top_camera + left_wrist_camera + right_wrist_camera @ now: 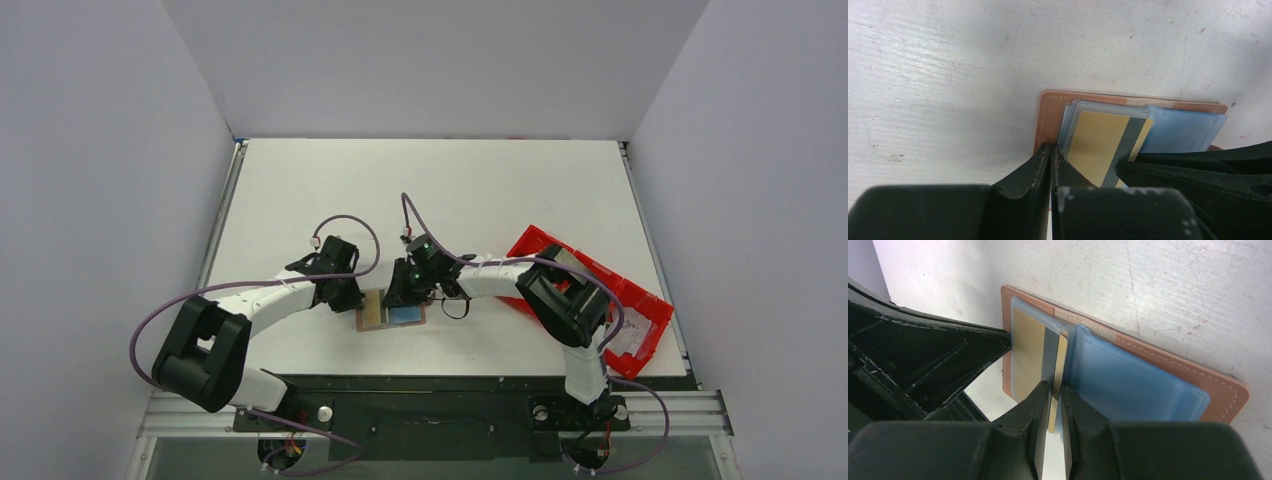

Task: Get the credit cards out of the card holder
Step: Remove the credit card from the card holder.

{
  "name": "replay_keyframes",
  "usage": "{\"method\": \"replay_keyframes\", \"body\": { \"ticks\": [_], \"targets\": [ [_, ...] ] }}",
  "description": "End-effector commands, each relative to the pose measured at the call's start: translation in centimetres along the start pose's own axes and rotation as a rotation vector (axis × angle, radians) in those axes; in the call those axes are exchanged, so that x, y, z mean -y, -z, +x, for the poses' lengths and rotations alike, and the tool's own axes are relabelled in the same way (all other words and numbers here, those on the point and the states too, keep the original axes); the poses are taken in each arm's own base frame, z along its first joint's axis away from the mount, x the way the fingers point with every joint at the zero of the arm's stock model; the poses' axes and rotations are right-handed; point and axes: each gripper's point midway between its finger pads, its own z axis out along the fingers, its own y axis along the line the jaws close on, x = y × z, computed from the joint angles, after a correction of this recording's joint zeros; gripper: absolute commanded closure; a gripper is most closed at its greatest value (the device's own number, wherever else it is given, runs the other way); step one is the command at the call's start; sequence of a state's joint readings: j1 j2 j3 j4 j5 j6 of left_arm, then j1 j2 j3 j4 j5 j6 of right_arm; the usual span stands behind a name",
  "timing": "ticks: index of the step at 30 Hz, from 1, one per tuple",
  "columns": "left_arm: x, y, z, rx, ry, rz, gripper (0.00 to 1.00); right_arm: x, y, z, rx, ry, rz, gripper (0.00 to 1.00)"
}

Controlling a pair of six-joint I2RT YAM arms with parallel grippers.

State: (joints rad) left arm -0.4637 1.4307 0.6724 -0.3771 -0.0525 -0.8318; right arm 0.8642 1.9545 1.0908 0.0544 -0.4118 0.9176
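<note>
The card holder [392, 313] lies open and flat on the desk [500, 190], near its front edge and about midway between the two arms. Its long axis runs left to right across the desk, brown cover down and light blue panels [1128, 375] facing up. A gold credit card [1028, 350] with a dark stripe sits in the sleeve on the holder's left half. The stripe runs crosswise to the holder's length, and the card's stripe-side end sticks out of the sleeve toward the holder's middle.

The right tool [1052, 387] has its jaws drawn in narrow, pinching that protruding end of the card along the stripe side. It reaches in over the holder's middle from the right.

The left tool [1052, 150] meets the holder at its left edge. Its jaws are almost together, with a thin strip of the brown cover [1048, 107] caught between them, just beside the card's sleeve. In the overhead view both tools crowd the holder, the left one [352, 297] at its left end and the right one [403, 297] above its centre.

A long red tray [600, 290] sits well apart to the right.
</note>
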Motion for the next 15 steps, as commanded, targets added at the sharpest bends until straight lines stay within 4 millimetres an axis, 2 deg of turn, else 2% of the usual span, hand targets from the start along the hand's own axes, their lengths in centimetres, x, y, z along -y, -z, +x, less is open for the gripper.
{"method": "replay_keyframes", "body": {
  "ticks": [1,5,15],
  "targets": [
    [-1.1,-2.1,3.1,-0.082,-0.009,-0.04,1.0,-2.8,1.2,-0.9,0.035,0.02,-0.088,0.89],
    [-1.5,-2.1,3.2,-0.086,0.0,-0.06,1.0,-1.9,1.4,-1.1,0.05,0.003,-0.064,1.0],
    [-3.6,-3.4,4.2,-0.135,0.031,-0.127,1.0,1.9,3.2,-1.8,0.097,-0.026,0.015,1.0]
  ]
}}
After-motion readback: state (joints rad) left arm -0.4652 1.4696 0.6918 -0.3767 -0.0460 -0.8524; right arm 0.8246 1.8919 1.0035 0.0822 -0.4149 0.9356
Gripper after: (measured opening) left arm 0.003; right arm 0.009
